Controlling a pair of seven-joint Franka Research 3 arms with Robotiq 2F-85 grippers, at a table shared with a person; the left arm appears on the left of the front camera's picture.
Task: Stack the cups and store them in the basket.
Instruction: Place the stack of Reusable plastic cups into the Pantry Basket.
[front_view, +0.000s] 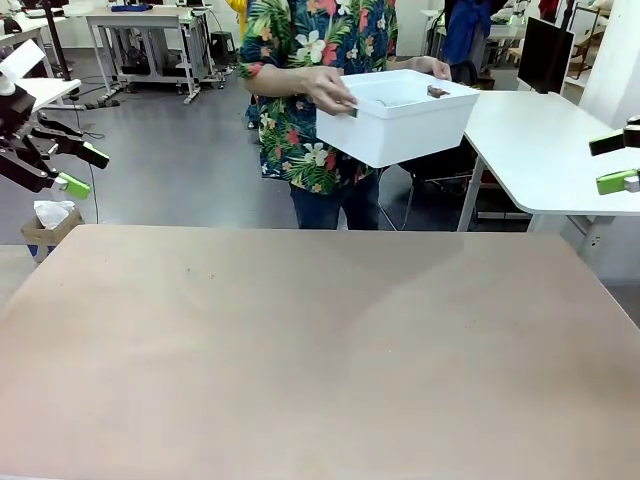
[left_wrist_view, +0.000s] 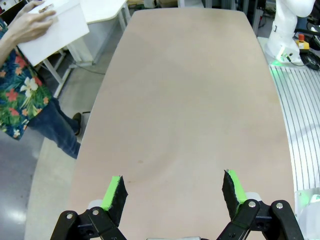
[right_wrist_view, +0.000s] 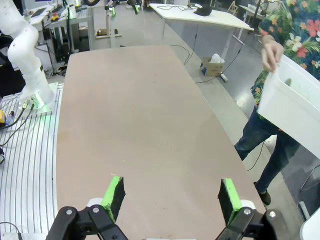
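A person in a flowered shirt holds the white basket (front_view: 395, 125) in both hands, in the air beyond the table's far edge. A small brown bit (front_view: 437, 92) shows just over its rim; I cannot tell whether it is a cup, and the mint-green cups are hidden. The basket (left_wrist_view: 55, 30) sits at the top left of the left wrist view, and the basket (right_wrist_view: 295, 105) is at the right edge of the right wrist view. My left gripper (front_view: 84, 170) hangs open at the far left, above the table's edge. Held high at the far right, my right gripper (front_view: 612, 162) is open too. Both are far from the basket.
The bare tan table (front_view: 320, 350) spreads across the foreground. A white desk (front_view: 550, 150) stands behind on the right, and a cardboard box (front_view: 45, 225) sits on the floor at the left. Between the open left gripper (left_wrist_view: 175, 192) and in front of the open right gripper (right_wrist_view: 170, 195) lies tabletop.
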